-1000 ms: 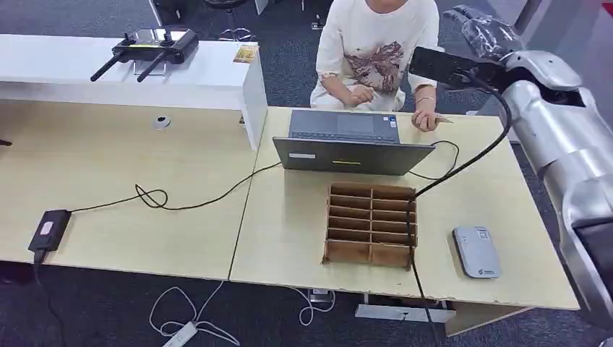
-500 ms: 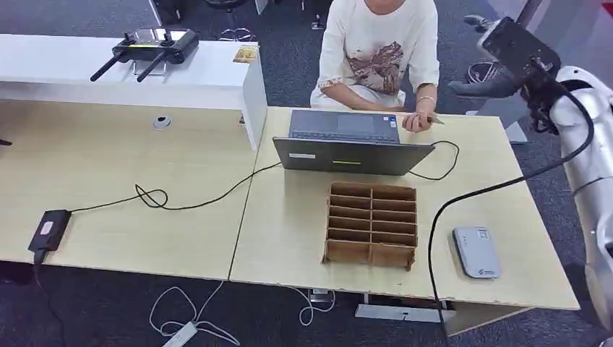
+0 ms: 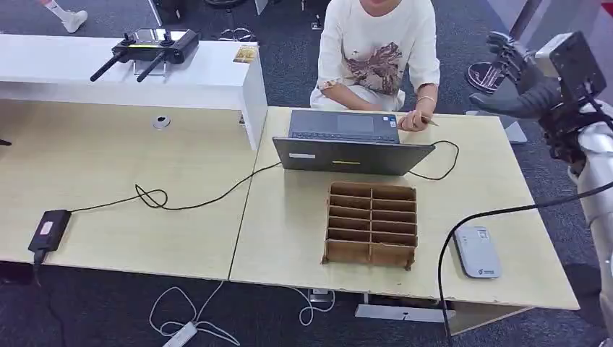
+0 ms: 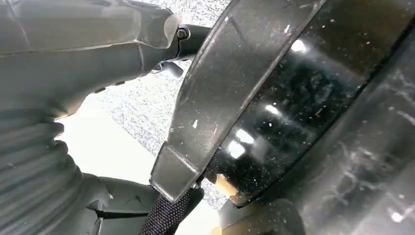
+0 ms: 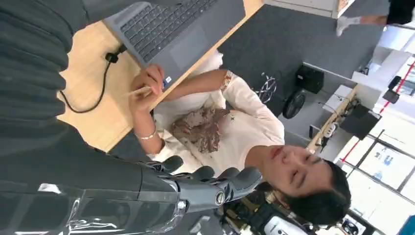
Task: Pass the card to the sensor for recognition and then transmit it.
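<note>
right hand (image 3: 515, 81) hovers empty, fingers spread, well off the worktop (image 3: 289, 224); a blind reach could miss the card (image 3: 426, 121) the person (image 3: 376, 50) pinches.

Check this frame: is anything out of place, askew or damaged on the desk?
Nothing looks damaged or spilled. One oddity: a black cable loops across the table's right edge, right beside the grey card reader. The cardboard divider tray sits square.
</note>
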Robot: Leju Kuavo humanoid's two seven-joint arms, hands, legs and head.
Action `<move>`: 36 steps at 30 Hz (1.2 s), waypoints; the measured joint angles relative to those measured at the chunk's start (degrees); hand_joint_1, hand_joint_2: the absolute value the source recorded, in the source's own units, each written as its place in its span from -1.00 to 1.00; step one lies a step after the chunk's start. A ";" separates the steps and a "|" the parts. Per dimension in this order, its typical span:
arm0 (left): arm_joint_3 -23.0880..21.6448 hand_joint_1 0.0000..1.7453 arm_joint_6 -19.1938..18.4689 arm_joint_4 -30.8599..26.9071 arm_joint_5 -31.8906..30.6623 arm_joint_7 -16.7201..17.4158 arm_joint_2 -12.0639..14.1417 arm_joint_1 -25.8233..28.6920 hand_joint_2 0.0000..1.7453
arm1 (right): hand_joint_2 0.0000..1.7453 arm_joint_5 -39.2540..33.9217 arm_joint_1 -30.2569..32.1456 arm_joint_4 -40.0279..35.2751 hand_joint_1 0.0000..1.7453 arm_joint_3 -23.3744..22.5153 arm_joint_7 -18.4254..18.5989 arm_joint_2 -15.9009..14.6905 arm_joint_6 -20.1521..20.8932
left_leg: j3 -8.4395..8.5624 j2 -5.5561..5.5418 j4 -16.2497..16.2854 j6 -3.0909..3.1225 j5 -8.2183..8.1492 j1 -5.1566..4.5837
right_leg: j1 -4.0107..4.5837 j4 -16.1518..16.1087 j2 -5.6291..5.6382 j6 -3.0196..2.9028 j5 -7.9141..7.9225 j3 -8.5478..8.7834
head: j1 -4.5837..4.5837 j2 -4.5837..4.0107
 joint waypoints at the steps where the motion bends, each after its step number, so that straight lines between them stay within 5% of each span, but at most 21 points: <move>1: 0.00 -1.00 0.00 0.00 0.00 0.00 0.00 0.00 1.00 | 1.00 -0.87 0.44 -0.24 -1.00 -0.09 0.00 -0.37 0.57 | 0.00 0.00 0.00 0.01 -0.01 0.00 | 0.00 0.00 0.00 0.00 0.00 0.00 | -0.02 0.00; 17: 0.00 -1.00 0.02 0.00 0.00 0.00 0.00 -0.01 1.00 | 1.00 -14.56 5.28 -1.22 -1.00 -3.39 0.31 -4.20 6.38 | -0.01 0.00 0.00 0.01 -0.01 0.00 | 0.00 0.00 0.00 0.00 0.00 0.00 | 0.00 0.00; 36: 0.02 -1.00 0.90 0.00 0.85 0.04 -0.11 0.13 1.00 | 1.00 -21.42 16.03 -11.17 -1.00 -7.94 1.23 -10.38 3.71 | -0.05 -0.05 0.00 0.01 -0.03 -0.01 | 0.01 -0.01 -0.09 0.01 -0.01 -0.01 | 0.00 0.00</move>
